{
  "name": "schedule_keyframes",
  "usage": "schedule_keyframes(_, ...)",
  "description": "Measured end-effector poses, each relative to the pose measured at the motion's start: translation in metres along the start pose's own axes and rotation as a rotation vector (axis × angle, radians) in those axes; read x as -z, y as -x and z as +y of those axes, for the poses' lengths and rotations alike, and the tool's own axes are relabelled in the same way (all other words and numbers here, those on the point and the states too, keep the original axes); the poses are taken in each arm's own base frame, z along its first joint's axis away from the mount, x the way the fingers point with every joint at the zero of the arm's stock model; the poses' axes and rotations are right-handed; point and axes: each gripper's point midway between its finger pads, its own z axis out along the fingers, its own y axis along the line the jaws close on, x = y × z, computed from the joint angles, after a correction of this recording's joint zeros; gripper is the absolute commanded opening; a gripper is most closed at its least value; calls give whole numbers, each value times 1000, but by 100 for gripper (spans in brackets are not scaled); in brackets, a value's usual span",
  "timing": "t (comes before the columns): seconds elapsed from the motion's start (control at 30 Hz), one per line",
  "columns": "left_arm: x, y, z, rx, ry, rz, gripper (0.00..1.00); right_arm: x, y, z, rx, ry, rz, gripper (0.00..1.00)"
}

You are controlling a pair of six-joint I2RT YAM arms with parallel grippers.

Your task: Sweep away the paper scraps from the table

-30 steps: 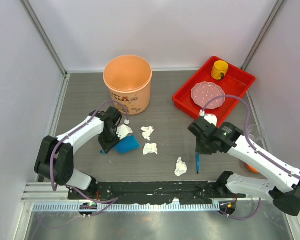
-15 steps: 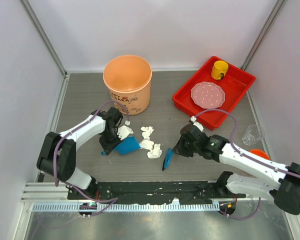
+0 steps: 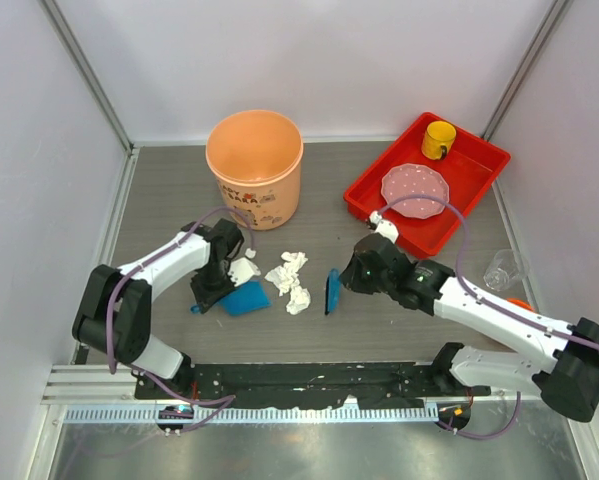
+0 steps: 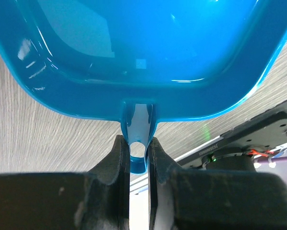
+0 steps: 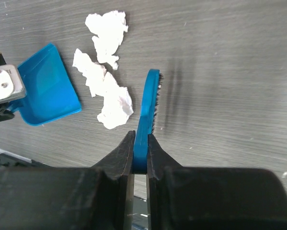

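My left gripper [image 3: 207, 292] is shut on the handle of the blue dustpan [image 3: 247, 298], which lies on the table [image 3: 159, 190]; the handle [image 4: 139, 153] sits between my fingers. My right gripper [image 3: 351, 278] is shut on the blue brush [image 3: 332, 291], held with bristles down just right of the paper scraps [image 3: 291, 280]. In the right wrist view the brush [image 5: 147, 115] stands beside three white wads [image 5: 107, 91], with the dustpan [image 5: 47, 86] to their left.
An orange bucket [image 3: 255, 165] stands at the back left. A red tray [image 3: 479, 170] at the back right holds a pink plate [image 3: 414, 188] and a yellow mug [image 3: 439, 138]. A clear plastic cup [image 3: 503, 268] stands near the right wall.
My right gripper has swept the brush left and away from me, pushing the scraps together toward the dustpan. My left gripper has shifted the dustpan slightly left and toward me.
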Motion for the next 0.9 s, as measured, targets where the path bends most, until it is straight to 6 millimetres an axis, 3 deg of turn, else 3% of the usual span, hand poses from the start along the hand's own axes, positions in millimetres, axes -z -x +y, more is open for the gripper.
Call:
schedule_keyframes(0.13, 5, -13, 2, -41, 17, 47, 0, 12, 16, 0, 150, -14, -34, 1)
schedule_keyframes(0.27, 5, -18, 0, -51, 1, 80, 0, 10, 37, -3, 341, -52, -101, 1)
schedule_keyframes(0.53, -7, -13, 2, -35, -18, 101, 0, -28, 70, 5, 718, -23, -242, 1)
schedule_keyframes(0.73, -9, -6, 0, -15, -26, 71, 0, -73, 48, 21, 844, 60, -169, 1)
schedule_keyframes(0.9, -13, 6, -3, 7, -61, 35, 0, -77, 25, 57, 843, 179, -184, 1)
